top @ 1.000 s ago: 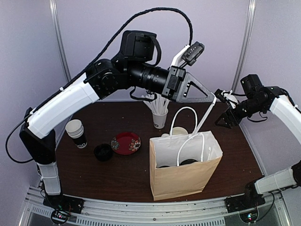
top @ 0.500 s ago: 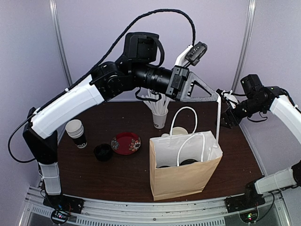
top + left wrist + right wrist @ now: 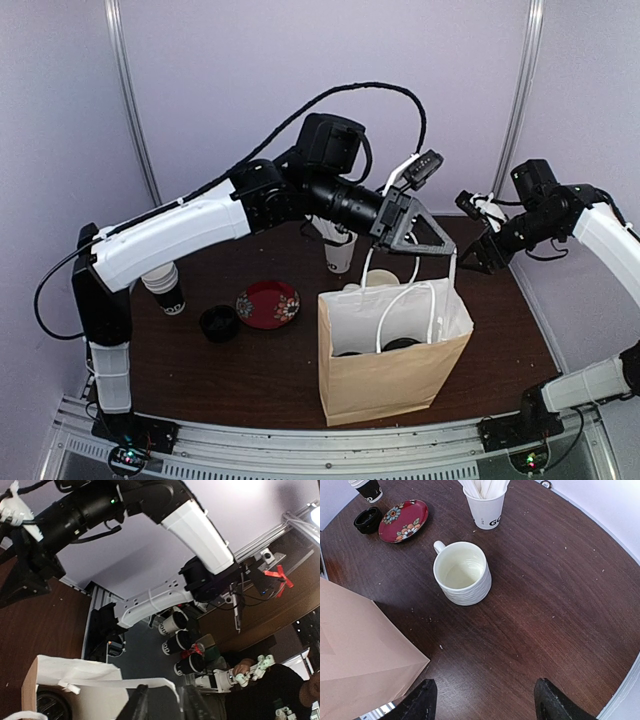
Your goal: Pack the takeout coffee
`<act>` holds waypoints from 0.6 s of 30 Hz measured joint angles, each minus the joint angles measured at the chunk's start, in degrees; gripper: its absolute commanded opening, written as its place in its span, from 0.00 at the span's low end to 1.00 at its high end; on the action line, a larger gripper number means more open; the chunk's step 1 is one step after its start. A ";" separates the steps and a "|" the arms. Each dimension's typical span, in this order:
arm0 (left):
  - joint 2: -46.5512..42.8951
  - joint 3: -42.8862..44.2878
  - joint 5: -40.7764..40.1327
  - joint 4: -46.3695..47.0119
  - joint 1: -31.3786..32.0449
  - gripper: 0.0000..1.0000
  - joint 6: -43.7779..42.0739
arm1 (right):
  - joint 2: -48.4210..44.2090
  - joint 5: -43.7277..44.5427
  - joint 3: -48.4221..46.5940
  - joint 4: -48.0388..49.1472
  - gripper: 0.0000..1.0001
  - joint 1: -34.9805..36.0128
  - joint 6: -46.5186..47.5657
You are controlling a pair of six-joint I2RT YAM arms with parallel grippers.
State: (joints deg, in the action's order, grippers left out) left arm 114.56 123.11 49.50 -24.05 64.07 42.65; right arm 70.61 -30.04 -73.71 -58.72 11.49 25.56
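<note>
Left gripper (image 3: 165, 695) poised over the paper bag (image 3: 390, 385), jaws slightly parted at a white straw (image 3: 115, 682); right gripper (image 3: 485, 690) spread, empty. Two lidded coffee cups (image 3: 402, 343) sat inside the bag. Were the handle to catch a finger, the bag could have tipped, spilling them.

Left arm (image 3: 180, 225), white shells on black joints: rises from its near-left base, bends at the elbow, reaches up and rightward across the middle; black triangular two-finger left gripper (image 3: 445, 250) angled down and to the right, its fingers (image 3: 139, 705) parted by a narrow gap. Right arm (image 3: 608, 235), same build: climbs from the near-right base, folds back inward; black right gripper (image 3: 472, 232) held high, pointing leftward, fingers (image 3: 422, 702) spread wide.
</note>
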 measured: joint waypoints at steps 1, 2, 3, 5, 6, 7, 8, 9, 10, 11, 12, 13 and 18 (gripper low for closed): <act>0.02 0.00 -0.59 -1.77 -0.09 0.56 -0.50 | 0.00 -0.04 0.00 0.00 0.72 0.00 0.02; 0.02 0.11 -1.25 -3.32 -0.15 0.62 -1.51 | 0.00 -0.20 0.00 -0.04 0.73 0.00 0.02; 0.02 0.66 -2.58 -6.23 -0.28 0.66 -2.56 | 0.00 -0.48 -0.07 -0.20 0.73 0.00 0.02; 0.02 2.51 -5.66 -11.72 -0.70 0.71 -5.22 | 0.02 -1.11 -0.83 -1.18 0.74 0.00 0.04; 0.00 3.50 -7.04 -13.79 -0.96 0.73 -6.56 | 0.02 -1.36 -1.57 -1.79 0.75 0.00 0.07; -0.15 5.07 -9.22 -16.52 -1.40 0.75 -8.46 | 0.02 -1.57 -3.15 -2.71 0.75 0.00 0.13; -0.52 6.32 -11.43 -18.84 -1.92 0.78 -10.14 | 0.02 -1.66 -4.55 -3.15 0.75 0.00 0.15; -1.25 7.13 -13.73 -20.85 -2.49 0.80 -12.02 | 0.02 -1.68 -6.49 -3.65 0.76 0.00 0.17; -2.14 7.37 -15.63 -22.29 -2.97 0.81 -13.57 | 0.00 -1.66 -8.09 -3.74 0.78 0.00 0.15; -3.63 7.45 -18.36 -24.39 -3.72 0.82 -15.45 | -0.09 -1.51 -9.88 -3.67 0.81 0.00 0.02; -5.25 7.39 -21.18 -26.21 -4.48 0.83 -17.20 | -0.22 -1.29 -11.06 -3.61 0.83 0.00 -0.31; -7.30 7.08 -24.24 -27.80 -5.44 0.83 -18.95 | -0.44 -0.92 -12.48 -3.58 0.85 -0.02 -0.50; -19.61 1.07 -37.81 -31.36 -10.97 0.85 -25.77 | -2.36 -4.24 -17.44 -4.57 0.81 -0.31 -0.76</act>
State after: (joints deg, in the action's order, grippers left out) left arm 94.96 124.18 11.68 -55.42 53.10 16.88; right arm 68.25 -34.28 -91.15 -63.29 11.18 24.80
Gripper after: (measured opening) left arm 0.844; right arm 0.838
